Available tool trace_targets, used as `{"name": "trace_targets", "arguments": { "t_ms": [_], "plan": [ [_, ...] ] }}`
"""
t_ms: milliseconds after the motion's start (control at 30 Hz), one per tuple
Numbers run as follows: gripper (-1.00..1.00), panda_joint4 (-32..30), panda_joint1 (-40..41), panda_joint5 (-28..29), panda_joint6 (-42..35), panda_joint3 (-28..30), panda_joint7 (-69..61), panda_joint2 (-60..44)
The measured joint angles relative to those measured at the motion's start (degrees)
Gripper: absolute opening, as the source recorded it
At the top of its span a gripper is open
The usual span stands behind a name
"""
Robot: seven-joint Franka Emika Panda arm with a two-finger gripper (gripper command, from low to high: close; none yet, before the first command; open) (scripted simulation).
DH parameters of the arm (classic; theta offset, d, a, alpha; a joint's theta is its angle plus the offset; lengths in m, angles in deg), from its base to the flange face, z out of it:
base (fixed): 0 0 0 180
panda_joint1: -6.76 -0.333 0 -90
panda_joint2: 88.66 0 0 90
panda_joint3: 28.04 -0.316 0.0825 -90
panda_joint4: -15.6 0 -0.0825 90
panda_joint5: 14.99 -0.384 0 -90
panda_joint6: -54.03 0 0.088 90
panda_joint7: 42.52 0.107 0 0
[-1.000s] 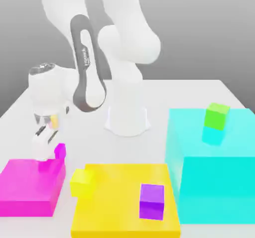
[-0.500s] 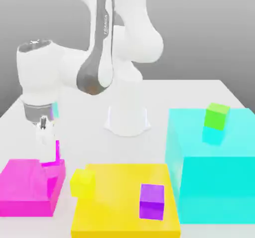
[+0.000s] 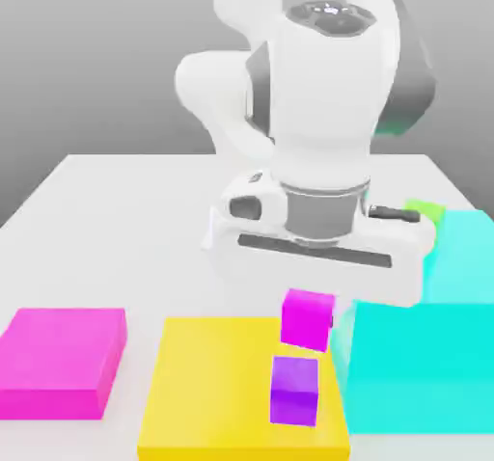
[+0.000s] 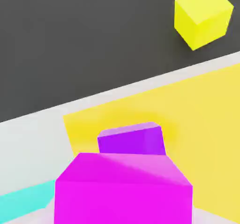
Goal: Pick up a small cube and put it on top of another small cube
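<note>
gripper [image 3: 309, 300] clamps the magenta cube [image 3: 307, 318] just above the purple cube [image 3: 294, 389].

White table [image 3: 116, 218] carrying three blocks — flat magenta [image 3: 63, 358], flat yellow [image 3: 212, 382], tall cyan [image 3: 434, 353] with what looks like a green cube [image 3: 427, 209] on top.

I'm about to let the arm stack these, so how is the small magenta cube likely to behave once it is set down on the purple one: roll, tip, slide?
The magenta cube has flat faces and sharp edges, so it probably won't roll. It looks glossy, so it may slide if released off-centre. The purple cube is the same size, leaving little margin: an overhanging placement could tip it onto the yellow block.
</note>
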Motion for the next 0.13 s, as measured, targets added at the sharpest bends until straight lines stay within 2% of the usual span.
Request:
{"name": "trace_targets", "arguments": {
  "t_ms": [33, 133],
  "plan": [
    [1.00, -0.29, 0.32, 0.49, 1.43, 0.28, 0.29, -1.17],
    [1.00, -0.29, 0.33, 0.49, 1.43, 0.28, 0.29, -1.17]
  ]
}}
